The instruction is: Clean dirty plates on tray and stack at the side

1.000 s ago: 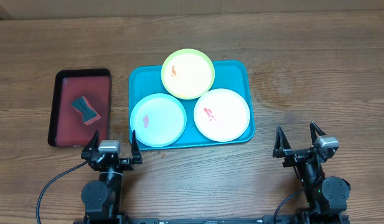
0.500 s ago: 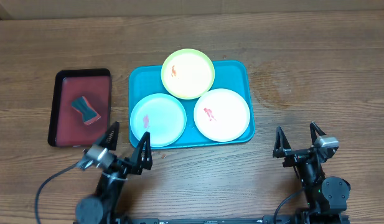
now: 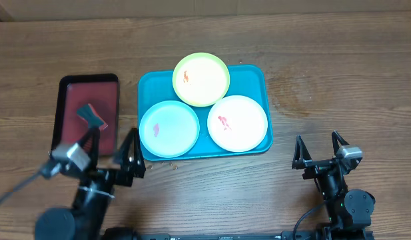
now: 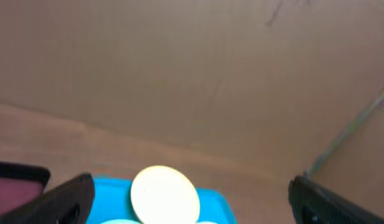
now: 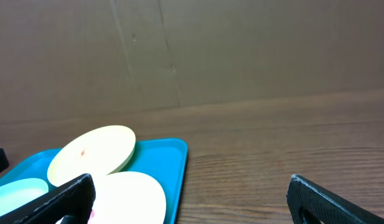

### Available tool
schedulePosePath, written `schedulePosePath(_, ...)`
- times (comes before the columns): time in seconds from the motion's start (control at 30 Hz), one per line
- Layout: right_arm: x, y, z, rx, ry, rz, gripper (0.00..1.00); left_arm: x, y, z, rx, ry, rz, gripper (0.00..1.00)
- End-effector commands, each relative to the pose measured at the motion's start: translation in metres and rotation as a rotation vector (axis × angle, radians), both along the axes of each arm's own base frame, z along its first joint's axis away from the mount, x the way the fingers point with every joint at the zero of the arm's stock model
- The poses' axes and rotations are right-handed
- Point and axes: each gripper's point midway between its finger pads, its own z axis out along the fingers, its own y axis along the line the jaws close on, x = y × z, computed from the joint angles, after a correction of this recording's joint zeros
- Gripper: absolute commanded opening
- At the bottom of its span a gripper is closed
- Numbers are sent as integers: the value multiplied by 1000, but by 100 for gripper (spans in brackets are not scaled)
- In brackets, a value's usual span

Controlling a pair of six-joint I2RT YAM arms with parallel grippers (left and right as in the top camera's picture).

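While looking down from overhead, nearest first: left gripper [image 3: 113, 150], fingers spread wide and holding nothing, raised and angled just off the near-left corner of the tray [image 3: 152, 87]. Right gripper [image 3: 318, 141], likewise spread wide and empty, parked off the tray's near-right corner, well apart from its rim.

Farther back, left of the tray: dark red tray [image 3: 68, 100] carrying a sponge [image 3: 90, 115], partly hidden behind a left finger.

Inside the tray, three plates, all face up. Light blue plate [image 3: 169, 129] at near left and white plate [image 3: 237, 123] at near right, each lying flat with a small red smear. Yellow-green plate [image 3: 201, 79] at far middle, overhanging the tray's far rim, seemingly propped on it at a slight tilt, with an orange smear left of centre.

Likely trouble: clipping the tray's left rim or nudging the light blue plate on the way to the sponge, given such widely spread fingers so close to that corner. Also possible: tipping or sliding the yellow-green plate off the far rim under wiping pressure, given its perch.

Tray's long axis running left to right, long sides facing the arms and the far wall. Plates round, so no long axis.
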Motion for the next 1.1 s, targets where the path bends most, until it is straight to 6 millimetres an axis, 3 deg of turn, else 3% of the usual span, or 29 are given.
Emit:
schedulePosePath(0.0,0,1,-3,1,0,6,100,6,-25,23,68,34,-151,100)
schedulePosePath(0.13,0,1,-3,1,0,5,100,22,-24,38,140,32,-150,100)
schedulePosePath(0.23,0,1,-3,0,0,6,100,41,-11,38,107,144,-78,100)
schedulePosePath(0.3,0,1,-3,1,0,6,100,62,21,21,100,349,100,100)
schedulePosePath(0.37,0,1,-3,1,0,6,100,75,39,6,128,479,192,100)
schedulePosePath(0.47,0,1,-3,1,0,6,100,91,41,-11,142,597,196,100)
schedulePosePath(0.63,0,1,-3,1,0,6,100,121,65,-42,130,719,296,100)
schedulePosePath(0.77,0,1,-3,1,0,6,100,134,88,-65,81,857,357,100)
schedulePosePath(0.87,0,1,-3,1,0,6,100,144,119,-82,75,935,444,100)
schedulePosePath(1.07,0,1,-3,1,0,5,100,150,164,-133,19,1087,532,100)
